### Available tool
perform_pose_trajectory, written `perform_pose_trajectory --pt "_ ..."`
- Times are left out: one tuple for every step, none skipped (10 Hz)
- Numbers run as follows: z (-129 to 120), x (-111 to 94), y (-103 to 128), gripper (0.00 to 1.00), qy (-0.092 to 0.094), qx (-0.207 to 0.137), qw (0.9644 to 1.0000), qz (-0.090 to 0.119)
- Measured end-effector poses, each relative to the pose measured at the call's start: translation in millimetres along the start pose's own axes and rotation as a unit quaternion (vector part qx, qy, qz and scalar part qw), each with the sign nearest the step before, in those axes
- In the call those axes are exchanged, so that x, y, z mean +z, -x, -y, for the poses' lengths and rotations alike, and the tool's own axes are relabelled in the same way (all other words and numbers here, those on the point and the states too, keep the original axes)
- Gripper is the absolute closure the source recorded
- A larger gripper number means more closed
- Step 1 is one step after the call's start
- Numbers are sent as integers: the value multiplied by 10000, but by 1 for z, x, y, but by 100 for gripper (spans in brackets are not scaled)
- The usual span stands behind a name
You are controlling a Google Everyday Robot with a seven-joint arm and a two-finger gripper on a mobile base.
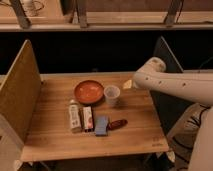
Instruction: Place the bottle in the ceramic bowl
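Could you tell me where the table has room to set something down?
Free: the table in front of the bottle and blue block; its right side past the cup; left of the ceramic bowl. Crowded mid-table. The gripper sits right of the cup.

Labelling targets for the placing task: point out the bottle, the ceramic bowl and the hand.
bottle (pixel 74 116), camera view, middle of body
ceramic bowl (pixel 89 91), camera view, bare inside
hand: not in view; only the arm (pixel 175 85) shows, over the table (pixel 135 131) right side

White arm (pixel 175 85) extends from right, elbow bent; pincer (pixel 128 84) low at its left end.
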State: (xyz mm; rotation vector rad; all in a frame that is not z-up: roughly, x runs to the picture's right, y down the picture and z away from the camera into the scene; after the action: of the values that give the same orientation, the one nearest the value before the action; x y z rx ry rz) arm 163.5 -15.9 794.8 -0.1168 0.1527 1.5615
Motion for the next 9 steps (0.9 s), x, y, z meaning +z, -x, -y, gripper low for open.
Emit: perform_pose_trajectory --pt "-13 -12 10 20 11 -182 9997 157" --pt "-27 -24 17 20 20 -384 9988 309" --pt "-40 -32 21 20 51 -537 9977 399" --pt "-60 -38 18 20 138 -733 9963 438" --pt "-84 -38 5 20 280 -955 9943 389" --pt "-97 -35 -6 20 374 -1068 9931 324" --pt "-119 -30 -21 20 550 -1235 9906 208" --pt "-141 -27 -30 20 734 -1378 9877 133" --pt "-169 -26 -38 20 940 -1560 9832 74"
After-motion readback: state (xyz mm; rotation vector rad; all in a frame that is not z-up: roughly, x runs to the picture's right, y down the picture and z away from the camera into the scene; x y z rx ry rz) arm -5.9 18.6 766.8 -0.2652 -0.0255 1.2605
